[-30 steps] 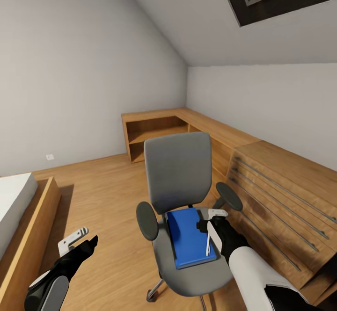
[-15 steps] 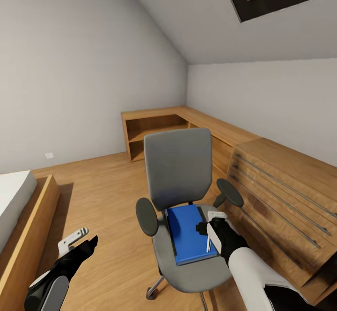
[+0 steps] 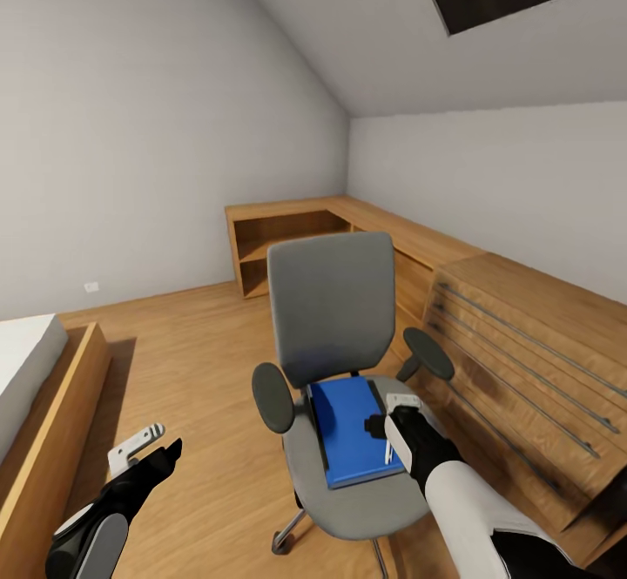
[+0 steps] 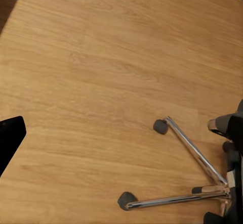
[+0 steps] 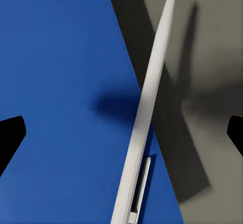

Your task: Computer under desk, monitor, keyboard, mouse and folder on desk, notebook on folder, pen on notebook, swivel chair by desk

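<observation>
Right fingers: black tips [image 5: 11, 133] at opposite edges of the right wrist view, spread wide, grasping nothing.
Right gripper: black-and-white two-finger gripper [image 3: 390, 422], hovering above the seat's right side, pointed down at the pen.
Pen: thin whitish stick with a clip [image 5: 144, 118], lying flat between the spread tips, nearly centred in the gap; contact not seen.
Pen long axis: runs across the line joining the two tips, slightly slanted; lies half on the blue cover, half over the darker strip beside it.
Folder: flat bright blue rectangular folder [image 3: 350, 427] on the seat, directly under the right gripper's reach.
Notebook: thin dark rectangular edge [image 3: 376, 390] showing along the folder's left side, apparently under it; extent unclear.
Swivel chair: grey padded seat and back, black armrests, chrome star base [image 3: 331, 318], just in front of the robot, beside a light wooden drawer unit [image 3: 531, 361].
Left gripper: black fingers with a white bracket [image 3: 148, 453], parted and empty, high over the wooden floor [image 4: 101, 82], well apart from the seat.
Nearer arm: right, clearly.
Judgement: pen pick in hand; straight descent and closing across the shaft looks sufficient.
Risk: thin shaft may roll or slip on the smooth cover.
</observation>
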### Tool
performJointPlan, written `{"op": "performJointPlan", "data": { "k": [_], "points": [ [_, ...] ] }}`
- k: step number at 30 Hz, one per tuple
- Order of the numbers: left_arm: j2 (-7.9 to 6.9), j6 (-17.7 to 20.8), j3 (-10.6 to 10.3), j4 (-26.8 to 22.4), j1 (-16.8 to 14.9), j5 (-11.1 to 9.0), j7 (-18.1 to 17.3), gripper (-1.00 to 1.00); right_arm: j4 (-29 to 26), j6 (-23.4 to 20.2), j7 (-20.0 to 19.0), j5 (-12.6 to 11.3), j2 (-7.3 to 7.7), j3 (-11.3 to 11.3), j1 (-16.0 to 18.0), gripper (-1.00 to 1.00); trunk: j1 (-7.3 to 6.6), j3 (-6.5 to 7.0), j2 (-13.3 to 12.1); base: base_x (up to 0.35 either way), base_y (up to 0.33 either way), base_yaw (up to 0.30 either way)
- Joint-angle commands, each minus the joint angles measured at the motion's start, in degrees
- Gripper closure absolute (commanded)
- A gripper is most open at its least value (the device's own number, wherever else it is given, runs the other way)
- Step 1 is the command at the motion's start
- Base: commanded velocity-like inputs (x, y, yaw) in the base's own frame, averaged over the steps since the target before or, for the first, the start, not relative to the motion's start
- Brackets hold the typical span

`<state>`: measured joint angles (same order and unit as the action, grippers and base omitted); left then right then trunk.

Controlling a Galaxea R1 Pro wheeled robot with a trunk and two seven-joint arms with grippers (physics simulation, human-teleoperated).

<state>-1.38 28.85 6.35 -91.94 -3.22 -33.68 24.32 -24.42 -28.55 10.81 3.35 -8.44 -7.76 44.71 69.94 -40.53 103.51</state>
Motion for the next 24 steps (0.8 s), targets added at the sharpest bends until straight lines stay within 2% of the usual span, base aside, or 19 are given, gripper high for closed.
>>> {"op": "performJointPlan", "data": {
  "k": [1,5,10,17,22,24],
  "points": [
    [-0.02,0.15,-0.03,-0.08,-0.04,-0.6,0.47,-1.0,-0.1,-0.32,0.0,0.34,-0.07,-0.33,0.03,-1.0,0.22,-0.24,0.44,0.0,0.0,0.0],
    [-0.02,0.15,-0.03,-0.08,-0.04,-0.6,0.49,-1.0,-0.1,-0.32,0.0,0.34,-0.03,-0.33,0.03,-1.0,0.22,-0.24,0.44,0.0,0.0,0.0],
    [-0.02,0.15,-0.03,-0.08,-0.04,-0.6,0.54,-1.0,-0.1,-0.29,0.0,0.34,-0.05,-0.26,0.03,-1.0,1.32,-1.14,2.45,0.0,0.0,0.0],
    [-0.02,0.15,-0.03,-0.08,-0.04,-0.6,0.52,-1.0,-0.1,-0.28,0.0,0.34,0.0,-0.23,0.03,-1.0,1.32,-1.14,2.45,0.0,0.0,0.0],
    [-0.02,0.15,-0.03,-0.08,-0.04,-0.6,0.53,-1.0,-0.1,-0.28,0.0,0.37,0.0,-0.17,0.03,-1.0,2.42,-2.04,4.46,0.0,0.0,0.0],
    [-0.02,0.15,-0.03,-0.08,-0.04,-0.6,0.54,-1.0,-0.1,-0.29,0.0,0.4,0.0,-0.16,0.03,-1.0,2.42,-2.04,4.46,0.0,0.0,0.0]
  ]
}}
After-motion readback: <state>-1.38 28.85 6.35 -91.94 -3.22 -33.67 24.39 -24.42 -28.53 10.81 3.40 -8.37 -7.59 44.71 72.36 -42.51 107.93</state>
